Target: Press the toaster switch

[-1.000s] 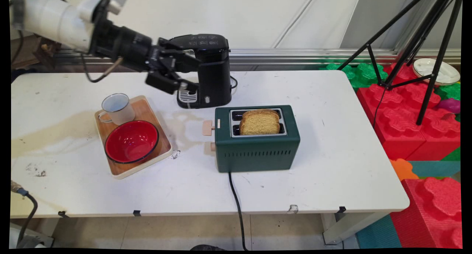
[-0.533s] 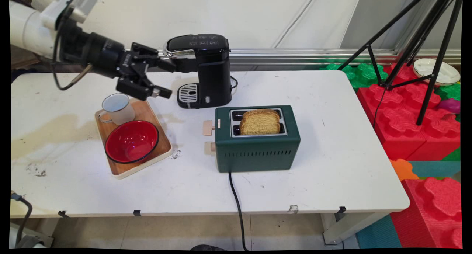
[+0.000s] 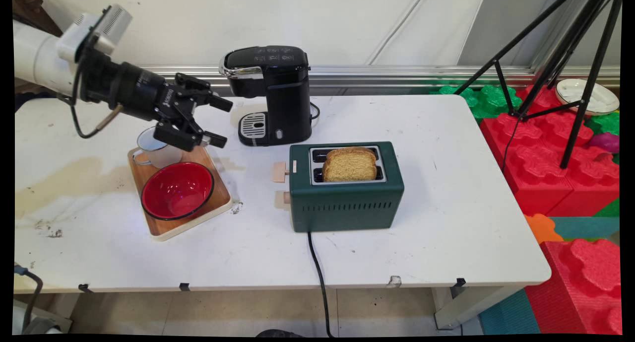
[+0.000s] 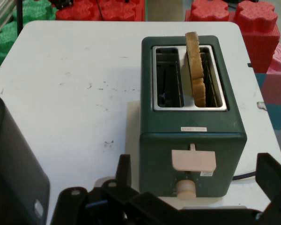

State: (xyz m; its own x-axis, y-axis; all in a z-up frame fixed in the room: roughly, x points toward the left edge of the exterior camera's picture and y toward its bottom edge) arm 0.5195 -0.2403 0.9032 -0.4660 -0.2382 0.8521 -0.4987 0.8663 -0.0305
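While it hangs empty and spread wide, the gripper has backed away from the coffee maker, now above the mug.

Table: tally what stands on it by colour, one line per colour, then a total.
Black: 1, coffee machine
Green: 1, toaster
Red: 1, bowl
White: 1, mug
Wood: 1, tray
Brown: 1, bread slice in the toaster's slot
Total: 6
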